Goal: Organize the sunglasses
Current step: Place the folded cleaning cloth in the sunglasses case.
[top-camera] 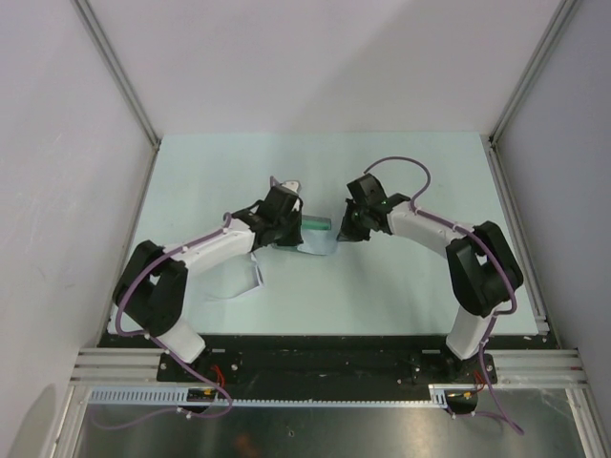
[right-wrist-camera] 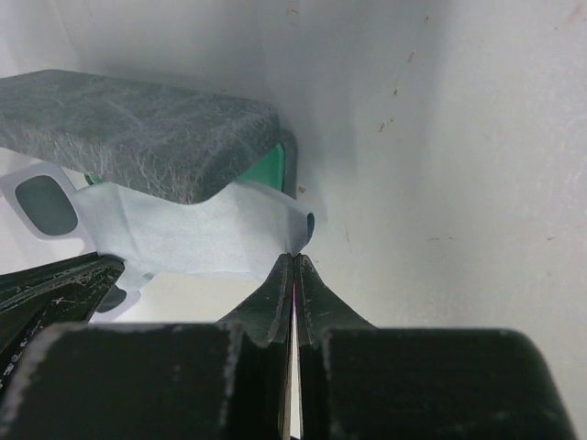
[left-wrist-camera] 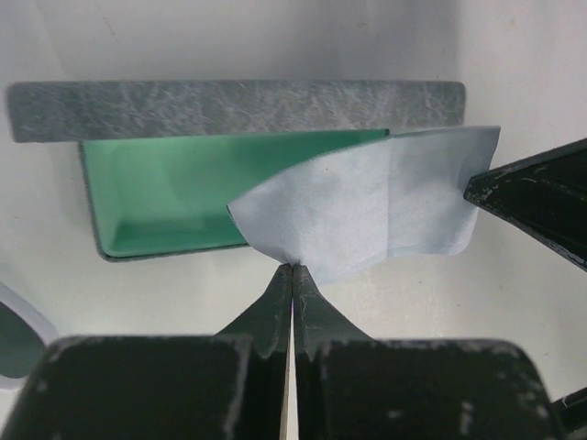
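top: overhead, far, whole table (top-camera: 220,172) | wrists: close, low | shared: cloth (left-wrist-camera: 367,202), case (left-wrist-camera: 229,110), sunglasses (right-wrist-camera: 41,203)

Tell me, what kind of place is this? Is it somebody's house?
Probably a robot lab booth, not a house: plain white walls, metal posts, and a left arm and right arm bolted at the edge of a pale table.

No writing, label, brand, number or sign could be read in any view. The grey case (left-wrist-camera: 229,110), the pale cloth (left-wrist-camera: 367,206), the white sunglasses (right-wrist-camera: 46,206) and the worktop (top-camera: 401,172) carried no legible marking.
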You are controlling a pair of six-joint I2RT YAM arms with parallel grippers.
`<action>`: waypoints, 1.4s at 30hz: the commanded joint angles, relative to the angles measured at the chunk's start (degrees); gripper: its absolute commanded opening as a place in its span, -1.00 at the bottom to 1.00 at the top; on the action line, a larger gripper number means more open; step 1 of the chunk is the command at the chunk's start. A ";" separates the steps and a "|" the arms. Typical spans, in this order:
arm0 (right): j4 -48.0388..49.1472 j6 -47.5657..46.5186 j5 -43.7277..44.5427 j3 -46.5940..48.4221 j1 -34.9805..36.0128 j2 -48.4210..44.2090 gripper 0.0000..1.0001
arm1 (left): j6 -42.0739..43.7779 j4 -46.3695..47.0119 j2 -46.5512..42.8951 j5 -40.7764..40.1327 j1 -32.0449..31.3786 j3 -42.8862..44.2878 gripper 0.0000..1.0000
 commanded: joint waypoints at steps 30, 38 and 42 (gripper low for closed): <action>-4.22 4.29 3.60 15.01 5.17 12.43 -1.00 | 7.50 -1.34 1.42 0.73 7.44 -0.46 -0.99; -5.10 4.29 5.45 15.54 5.61 12.35 -1.00 | 7.06 -1.43 2.21 0.28 7.97 -0.37 -0.99; -5.02 4.29 7.47 15.54 5.79 11.99 -1.00 | 7.06 -1.43 2.65 -0.59 8.15 0.15 -0.99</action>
